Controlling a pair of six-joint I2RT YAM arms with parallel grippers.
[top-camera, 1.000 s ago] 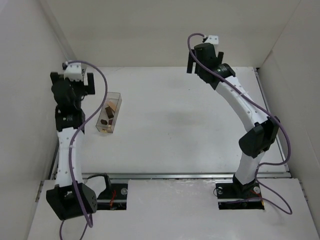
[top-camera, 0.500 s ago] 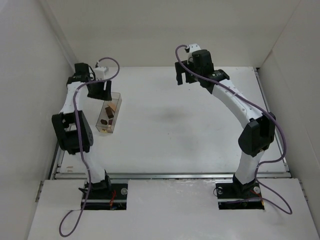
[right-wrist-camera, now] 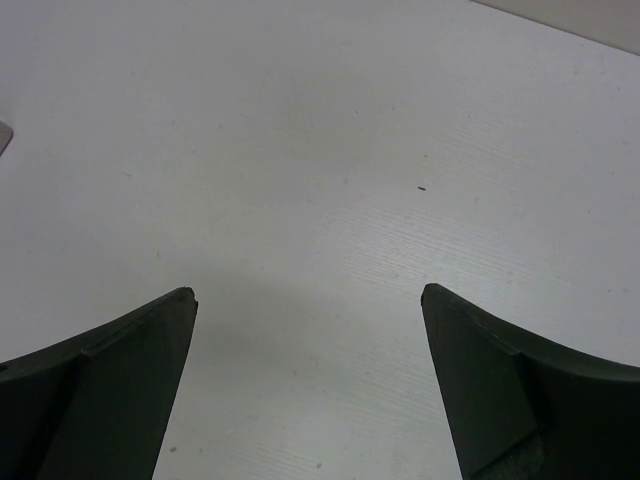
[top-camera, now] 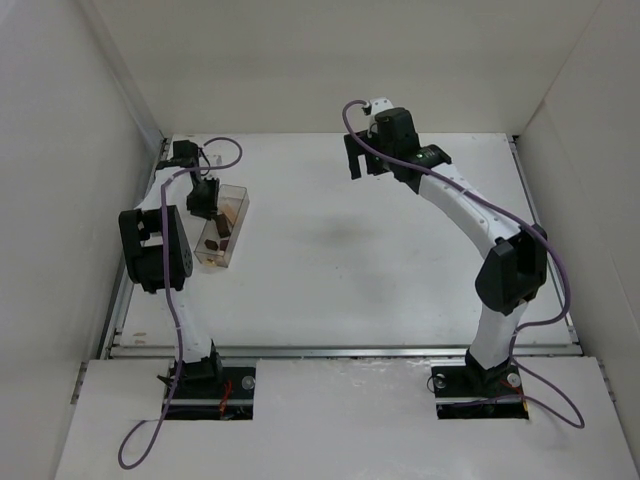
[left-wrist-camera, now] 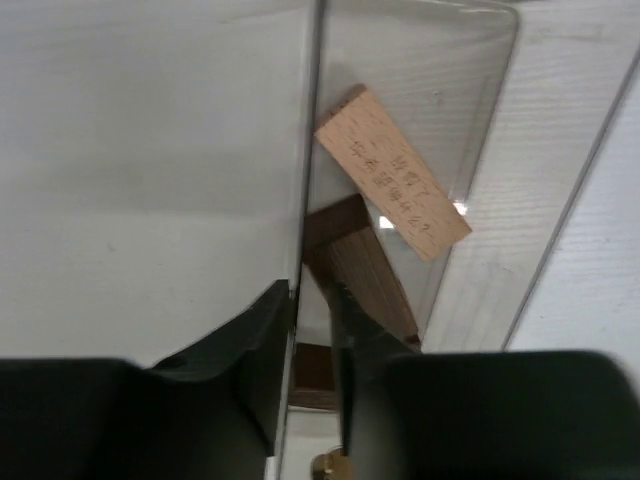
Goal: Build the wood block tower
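Top external view: my left arm reaches to the far left of the table [top-camera: 350,260], and my left gripper [top-camera: 203,198] sits at the far end of the clear box [top-camera: 236,245]. The box lies near the left wall, its long side running front to back. The wood pieces are all inside it, none stacked. The tan slab [top-camera: 231,212] is toward the far end, and dark brown blocks [top-camera: 215,242] lie nearer the middle. I can't count them from this view.

Left wrist view: my left gripper [left-wrist-camera: 312,290] straddles one wall of the clear box [left-wrist-camera: 480,120], one finger [left-wrist-camera: 250,345] outside and the other inside. The fingers are drawn close together. The outer one is against the wall, and a thin pale sliver shows beside the inner one. I can't tell if the pinch is firm. The tan slab [left-wrist-camera: 393,172] lies flat on the box floor, angled, with faint printed marks on its face. A dark brown block [left-wrist-camera: 360,265] is just beside it, touching or slightly under its lower edge. I can't tell which.

My right gripper [top-camera: 360,165] hangs over the far middle of the table, well apart from the box. In the right wrist view its fingers [right-wrist-camera: 110,360] are spread wide, with nothing between them and only bare table [right-wrist-camera: 300,150] below.
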